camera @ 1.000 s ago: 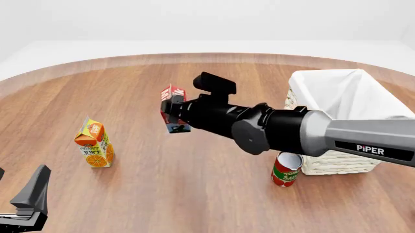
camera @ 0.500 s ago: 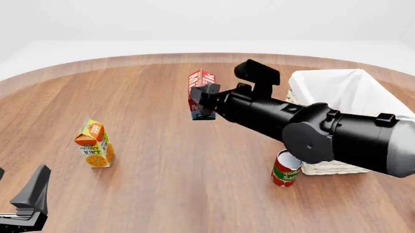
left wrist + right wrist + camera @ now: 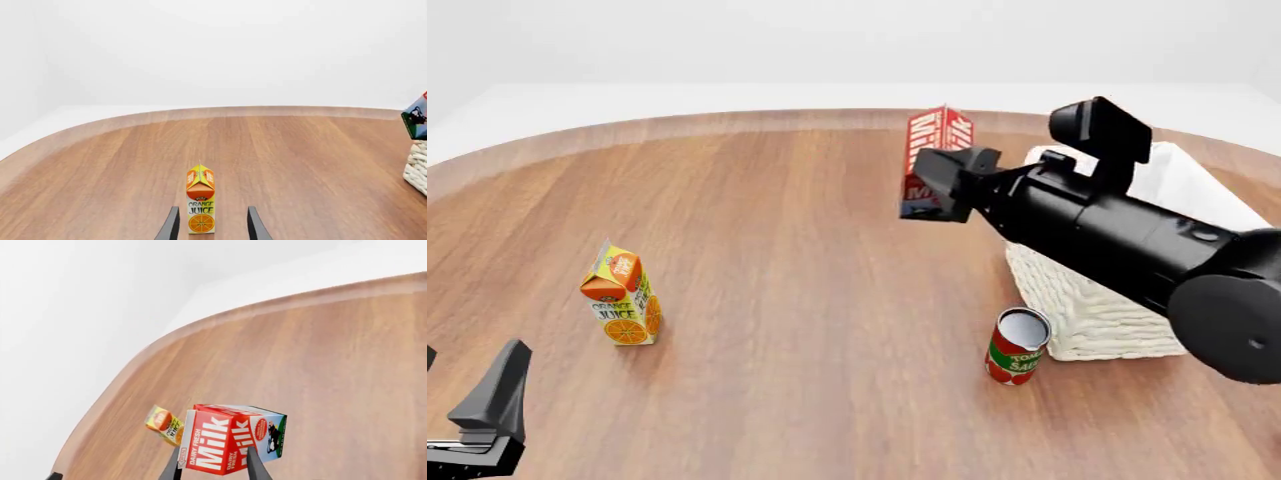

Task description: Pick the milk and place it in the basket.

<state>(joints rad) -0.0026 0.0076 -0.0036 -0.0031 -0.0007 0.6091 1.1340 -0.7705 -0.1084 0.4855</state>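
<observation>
My right gripper (image 3: 941, 185) is shut on the milk (image 3: 936, 158), a red-topped carton with a blue-and-white lower part, held in the air just left of the basket (image 3: 1094, 300). In the right wrist view the milk (image 3: 230, 439) sits between the fingers (image 3: 252, 466). The basket is a white wicker one with a cloth liner; my right arm covers much of it. A corner of the milk (image 3: 416, 117) and the basket's edge (image 3: 417, 167) show in the left wrist view. My left gripper (image 3: 481, 420) is open and empty at the front left.
An orange juice carton (image 3: 622, 295) stands on the wooden table at the left, in front of my left gripper's fingers (image 3: 171, 226). A tomato sauce can (image 3: 1016, 347) stands just in front of the basket's near left corner.
My right gripper has carried the milk up and to the right, from the table's middle to beside the basket. The left arm has not moved.
</observation>
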